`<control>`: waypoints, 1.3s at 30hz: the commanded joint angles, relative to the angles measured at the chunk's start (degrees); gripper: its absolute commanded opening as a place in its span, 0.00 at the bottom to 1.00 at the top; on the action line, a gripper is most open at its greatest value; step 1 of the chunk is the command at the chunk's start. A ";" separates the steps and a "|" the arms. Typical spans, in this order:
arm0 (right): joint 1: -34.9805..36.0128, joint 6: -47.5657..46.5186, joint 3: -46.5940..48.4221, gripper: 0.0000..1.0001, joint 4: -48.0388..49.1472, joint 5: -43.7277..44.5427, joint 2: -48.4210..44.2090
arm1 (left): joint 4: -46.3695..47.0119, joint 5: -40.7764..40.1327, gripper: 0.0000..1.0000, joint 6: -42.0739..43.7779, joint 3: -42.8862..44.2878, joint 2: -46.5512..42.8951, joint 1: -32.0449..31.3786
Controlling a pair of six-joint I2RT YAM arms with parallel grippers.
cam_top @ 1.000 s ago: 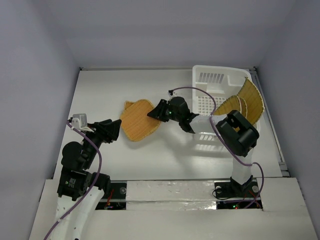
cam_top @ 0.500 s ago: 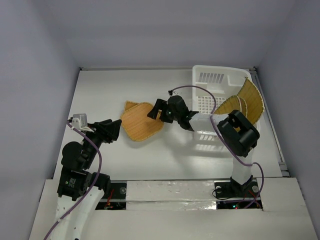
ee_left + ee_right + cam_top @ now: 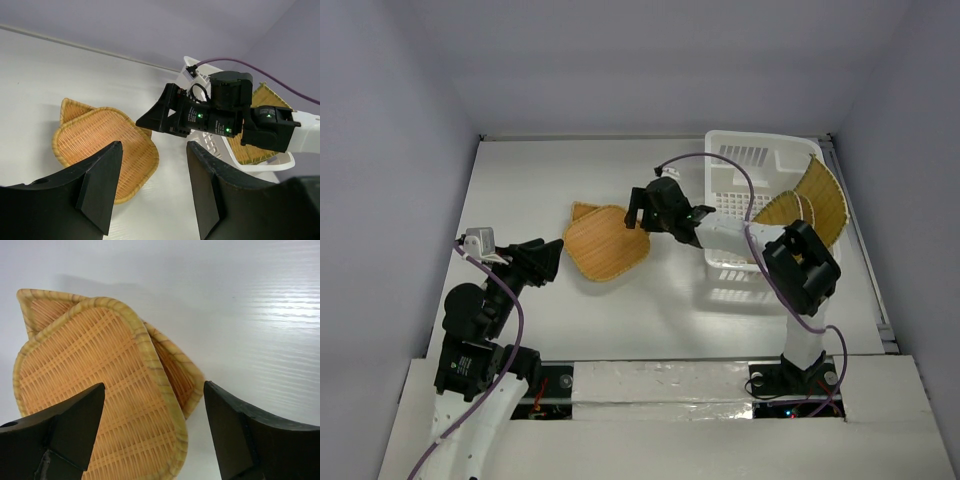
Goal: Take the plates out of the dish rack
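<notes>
**Wicker plates split between the table and the rack**

Woven tan-orange strands with a paler banded rim make up the top plate (image 3: 90, 390), a rounded square lying flat on the white table (image 3: 520, 180), left of the dish rack (image 3: 745, 155) and apart from it. It rests on a second plate (image 3: 176, 371) of the same weave. Only that plate's far corner and right edge show, so its full shape cannot be read.

More plates (image 3: 820, 195) stand on edge at the right end of the white slotted rack, fanned and leaning over its right wall. They are yellower than the pair on the table. They overlap so closely that I cannot count them.

The right gripper (image 3: 636, 212) sits at the right edge of the stacked pair. In its wrist view the fingers are spread wide with nothing between them, and the top plate is seen through the gap. Whether the fingertips touch the weave cannot be told. The right arm (image 3: 730, 238) lies across the rack's near left corner and hides part of its wall.

The left gripper (image 3: 545, 260) is just left of the stack, clear of it. Its fingers are also spread and empty, and its wrist view looks across the two plates to the right gripper. That view takes in most of the rack, partly hidden behind the right arm.
</notes>
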 commanded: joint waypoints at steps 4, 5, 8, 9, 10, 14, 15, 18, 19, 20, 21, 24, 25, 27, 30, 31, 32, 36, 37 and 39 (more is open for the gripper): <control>0.72 -5.43 3.42 0.73 -5.42 7.33 -10.01 | 2.92 0.74 0.50 -0.15 0.07 -0.22 0.40; 0.72 -5.79 3.25 0.67 -6.12 7.68 -11.59 | 2.92 0.82 0.50 -0.15 0.07 -0.22 0.40; 0.72 -7.37 1.93 0.16 -9.10 12.15 -19.05 | 2.83 0.91 0.50 -0.15 0.07 -0.48 0.40; 0.72 -8.16 1.67 0.08 -10.59 16.61 -22.81 | 2.74 0.83 0.50 -0.07 0.07 -0.66 0.40; 0.72 -8.69 0.97 0.00 -13.92 21.53 -24.68 | 2.83 0.74 0.50 -0.06 0.07 -0.75 0.40; -1.65 -9.39 -1.40 0.00 -26.20 31.73 -33.03 | 2.83 0.56 0.42 -0.15 0.07 -1.45 0.40; -2.44 -9.31 -1.59 0.00 -29.65 33.68 -34.70 | 2.83 0.39 0.38 -0.15 0.07 -1.45 0.40; -5.16 -6.41 -2.46 0.00 -42.23 39.85 -42.17 | 2.83 0.12 0.24 -0.15 0.07 -1.45 -0.22; -5.96 -5.36 -2.90 0.00 -44.34 40.03 -44.10 | 2.83 0.03 0.21 -0.15 -0.02 -1.45 -0.22; -8.05 -4.92 -3.51 0.00 -47.32 40.21 -47.60 | 2.74 -0.31 0.16 -0.15 0.07 -1.45 -0.83; -9.29 -4.56 -5.17 0.06 -48.04 40.12 -49.12 | 2.66 -0.49 0.15 -0.24 0.15 -1.62 -0.83; -14.74 -5.00 -7.73 0.42 -50.94 38.02 -51.68 | 2.39 -1.11 0.14 -0.15 0.24 -2.15 -2.41; -15.80 -4.30 -8.00 0.48 -52.08 38.27 -51.42 | 2.22 -1.11 0.14 -0.15 0.33 -2.24 -3.20; -18.43 -5.00 -8.27 0.57 -53.15 37.05 -50.46 | 2.04 -1.11 0.17 -0.07 0.42 -2.42 -3.81; -22.21 -8.33 -9.06 0.58 -50.69 33.46 -48.35 | 1.87 -1.11 0.22 0.02 0.51 -2.86 -4.35; -22.83 -9.73 -9.14 0.58 -50.17 33.18 -47.56 | 1.78 -1.20 0.23 -0.06 0.51 -3.20 -4.87; -23.53 -10.27 -9.49 0.57 -48.94 33.09 -46.94 | 1.86 -1.37 0.25 -0.06 0.51 -3.30 -4.88; -25.21 -12.64 -10.63 0.50 -45.60 30.72 -44.13 | 1.69 -1.46 0.29 -0.06 0.68 -3.91 -5.40; -25.21 -13.17 -10.81 0.48 -45.42 30.45 -42.82 | 1.69 -1.37 0.32 0.02 0.68 -4.00 -5.40; -25.91 -13.61 -11.08 0.43 -44.28 30.80 -41.58 | 1.69 -1.55 0.33 -0.06 0.68 -4.17 -5.40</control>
